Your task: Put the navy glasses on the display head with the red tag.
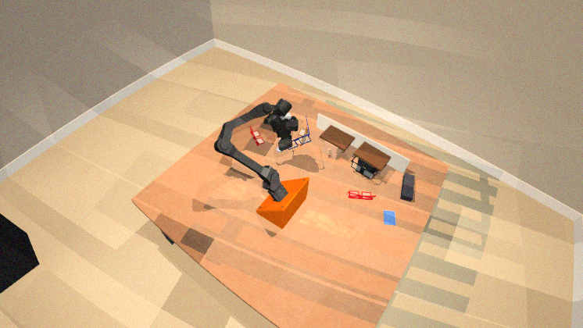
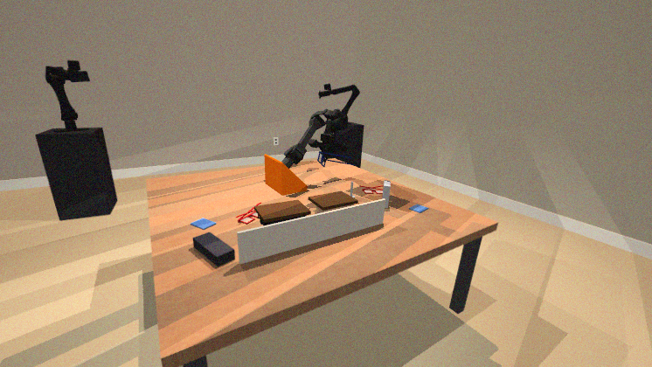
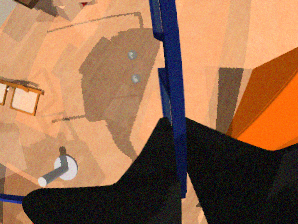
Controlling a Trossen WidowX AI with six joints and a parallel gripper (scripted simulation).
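Wooden table [image 1: 346, 260] [image 2: 319, 282], orange wedge [image 1: 287, 203] [image 2: 280, 177], dark block [image 1: 408, 187] [image 2: 213, 249], blue square [image 1: 389, 218] [image 2: 203, 224].

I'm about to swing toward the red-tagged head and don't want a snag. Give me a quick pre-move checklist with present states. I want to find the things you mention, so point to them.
1. Black parallel-jaw gripper [image 1: 281, 147] [image 3: 170, 124] shut on the navy wire-frame glasses [image 1: 302, 140] [image 2: 322, 159] [image 3: 175, 75]: ok.
2. Navy glasses lifted off the wooden table [image 1: 346, 260] [image 2: 319, 291]: ok.
3. Front red-framed glasses beside the blue square [image 1: 389, 218] [image 2: 203, 224] away from the gripper: ok.
4. Red tag identified on a display head: cannot tell.
5. Navy glasses seated on a head: not ok, held in the gripper.
6. Grip firm enough against slipping: cannot tell.
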